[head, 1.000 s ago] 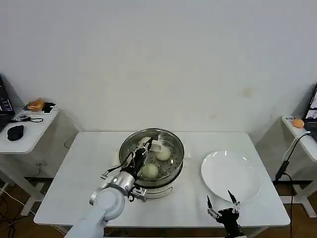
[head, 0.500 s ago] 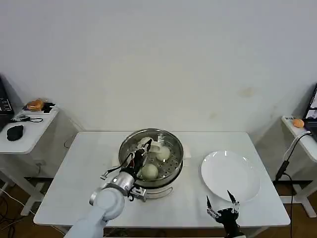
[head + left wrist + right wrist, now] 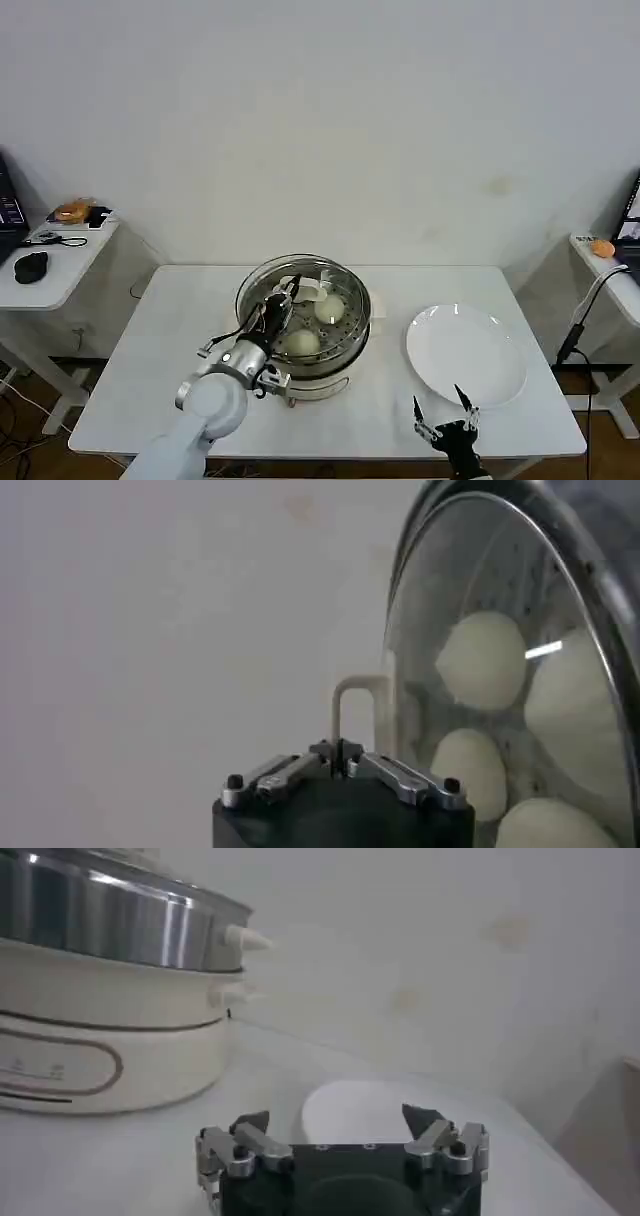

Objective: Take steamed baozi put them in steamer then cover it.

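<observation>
The steamer (image 3: 340,352) stands mid-table, a shiny steel pot on a white base. The glass cover (image 3: 470,590) lies over its top; whether it rests fully on the rim I cannot tell. Through the glass show several cream-white baozi (image 3: 483,660), two of them plain in the head view (image 3: 329,309). My left gripper (image 3: 276,316) hangs over the pot's near-left part, shut on the cover's beige bar handle (image 3: 352,695). The left gripper (image 3: 338,748) has its jaws closed together on that bar. My right gripper (image 3: 443,418) waits open at the table's front edge, near the plate.
An empty white plate (image 3: 466,353) lies right of the steamer, and the plate (image 3: 365,1110) sits just ahead of the right gripper (image 3: 337,1118). The steamer's side (image 3: 110,918) rises beside it. Side tables with small items flank the table (image 3: 150,330).
My left gripper and the cover it holds have shifted slightly left and back over the steamer. The right gripper has barely moved.
</observation>
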Motion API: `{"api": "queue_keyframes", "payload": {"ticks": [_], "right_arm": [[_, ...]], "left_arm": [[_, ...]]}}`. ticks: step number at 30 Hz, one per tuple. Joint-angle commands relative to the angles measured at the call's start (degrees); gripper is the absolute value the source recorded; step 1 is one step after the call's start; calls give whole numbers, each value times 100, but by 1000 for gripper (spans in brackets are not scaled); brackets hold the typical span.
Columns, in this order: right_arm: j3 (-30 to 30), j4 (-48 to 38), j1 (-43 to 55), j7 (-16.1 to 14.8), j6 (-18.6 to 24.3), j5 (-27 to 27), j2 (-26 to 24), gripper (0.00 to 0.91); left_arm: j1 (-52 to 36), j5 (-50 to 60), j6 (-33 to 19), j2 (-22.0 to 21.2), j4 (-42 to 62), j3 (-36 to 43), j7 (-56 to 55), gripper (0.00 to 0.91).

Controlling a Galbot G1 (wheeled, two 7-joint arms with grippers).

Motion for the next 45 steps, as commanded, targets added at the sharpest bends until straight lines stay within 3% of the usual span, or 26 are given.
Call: {"api": "queue_keyframes", "payload": {"ticks": [1, 28, 29, 45], "right_arm": [[11, 5, -12, 0, 6, -6, -1, 907], [-9, -16, -6, -1, 5, -9, 5, 907], [-11, -15, -6, -1, 6, -9, 4, 907], [-20, -32, -5, 3, 2, -13, -4, 907]], "left_arm": [[25, -70, 11, -14, -29, 40, 16, 0], [-20, -218, 64, -41, 55, 167, 59, 0], [-7, -220, 62, -38, 53, 167, 46, 907], [702, -616, 67, 258, -812, -327, -88, 907]]}}
